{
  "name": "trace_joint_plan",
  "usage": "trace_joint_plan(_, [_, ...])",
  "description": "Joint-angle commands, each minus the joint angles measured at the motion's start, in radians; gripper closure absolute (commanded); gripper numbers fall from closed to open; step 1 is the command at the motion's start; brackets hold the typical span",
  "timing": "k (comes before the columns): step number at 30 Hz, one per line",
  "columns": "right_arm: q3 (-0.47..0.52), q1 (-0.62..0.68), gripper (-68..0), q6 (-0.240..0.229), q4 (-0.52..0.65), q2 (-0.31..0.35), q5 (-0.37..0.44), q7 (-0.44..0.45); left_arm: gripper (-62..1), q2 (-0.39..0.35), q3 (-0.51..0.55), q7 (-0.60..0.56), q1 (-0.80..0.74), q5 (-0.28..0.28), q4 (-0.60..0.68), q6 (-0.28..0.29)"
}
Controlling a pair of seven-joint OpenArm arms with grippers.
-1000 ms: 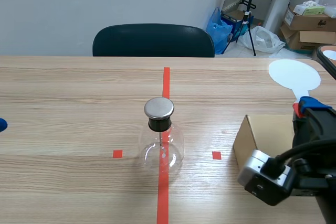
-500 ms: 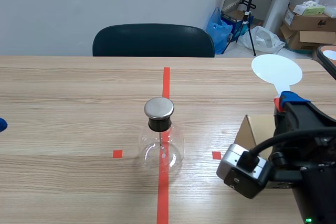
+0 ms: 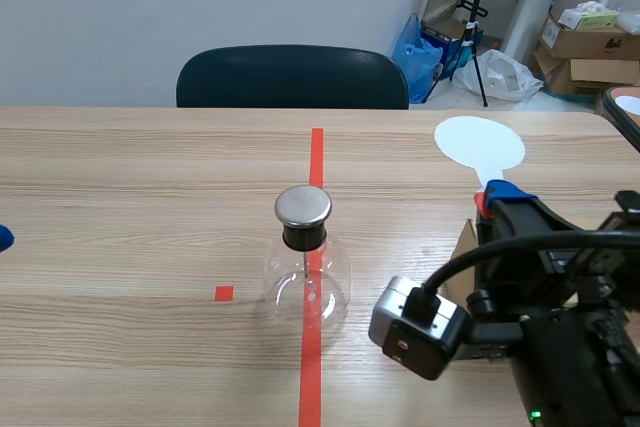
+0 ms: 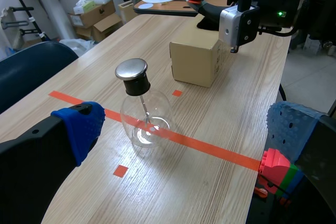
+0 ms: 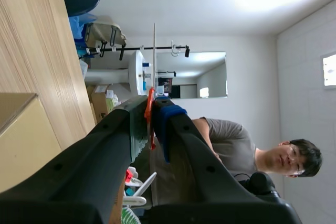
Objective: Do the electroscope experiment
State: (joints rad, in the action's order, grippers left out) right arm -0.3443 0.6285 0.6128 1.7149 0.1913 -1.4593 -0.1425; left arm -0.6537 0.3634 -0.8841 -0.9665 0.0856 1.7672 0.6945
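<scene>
Right gripper (image 3: pixel 497 193) has carried the white paddle (image 3: pixel 480 142) left toward the flask (image 3: pixel 307 272), clamped on its handle. Flask stands mid-table on the red tape line. Left gripper (image 4: pixel 186 127) spread wide, holding nothing. Best bet: keep the disc level, stop it over the metal cap (image 3: pixel 303 205), and clear the box (image 3: pixel 462 252).

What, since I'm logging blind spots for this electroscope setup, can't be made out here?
Clear glass flask: inner leaves too small, scene and left wrist views.
Brown cardboard box: scene view, right arm covers most.
White round paddle: right wrist view, edge-on; handle hidden inside right gripper.
Left gripper: scene view, cut by edge.
</scene>
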Motion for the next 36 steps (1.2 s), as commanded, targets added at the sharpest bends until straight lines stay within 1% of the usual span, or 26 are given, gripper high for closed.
trace_joint_plan(1, [-0.008, -0.024, -1.1, 0.009, 0.024, 0.005, -0.002, -0.013, -62.3, 0.005, 0.008, -0.013, 0.000, -0.014, 0.008, 0.002])
trace_joint_plan(3, [-0.023, -0.034, -1.1, -0.012, 0.021, 0.005, -0.002, -0.031, -62.3, 0.005, 0.008, -0.013, 0.000, -0.014, 0.008, 0.002])
trace_joint_plan(11, [-0.060, -0.067, -1.1, -0.011, -0.023, 0.005, -0.002, -0.055, -62.3, 0.005, 0.008, 0.004, 0.000, -0.014, 0.008, 0.002])
trace_joint_plan(12, [-0.062, -0.070, -1.1, -0.012, -0.026, 0.005, -0.002, -0.055, -59.4, 0.005, 0.008, 0.021, 0.001, -0.014, 0.008, 0.002])
trace_joint_plan(13, [-0.064, -0.073, -1.1, -0.012, -0.031, 0.005, -0.002, -0.055, -50.6, 0.005, 0.005, 0.042, 0.005, -0.014, 0.007, 0.002])
trace_joint_plan(15, [-0.069, -0.080, -1.1, -0.012, -0.038, 0.005, -0.002, -0.055, -30.8, 0.005, -0.003, 0.082, 0.020, -0.014, 0.002, 0.002])
trace_joint_plan(18, [-0.076, -0.084, -1.1, -0.012, -0.045, 0.005, -0.002, -0.055, -7.1, 0.005, -0.041, 0.144, 0.078, -0.013, -0.022, 0.002])
trace_joint_plan(19, [-0.076, -0.084, -1.1, -0.012, -0.046, 0.005, -0.002, -0.054, -1.3, 0.005, -0.063, 0.163, 0.110, -0.012, -0.035, 0.002])
trace_joint_plan(21, [-0.081, -0.084, -1.1, -0.012, -0.050, 0.005, -0.002, -0.054, -1.7, 0.005, -0.117, 0.182, 0.192, 0.003, -0.077, 0.002])
trace_joint_plan(25, [-0.100, -0.101, -1.1, -0.011, -0.078, 0.005, -0.002, -0.054, -1.7, 0.005, -0.280, 0.173, 0.376, 0.079, -0.202, 0.002])
trace_joint_plan(29, [-0.110, -0.114, -1.1, -0.011, -0.095, 0.005, -0.002, -0.053, -1.7, 0.019, -0.448, 0.171, 0.560, 0.080, -0.339, 0.002])
trace_joint_plan(32, [-0.110, -0.114, -1.1, -0.011, -0.096, 0.005, -0.002, -0.040, -1.7, 0.051, -0.529, 0.182, 0.677, 0.080, -0.437, 0.002])
trace_joint_plan(36, [-0.116, -0.116, -1.1, -0.012, -0.104, 0.005, -0.002, -0.024, -1.7, 0.103, -0.607, 0.206, 0.803, 0.082, -0.558, 0.002])
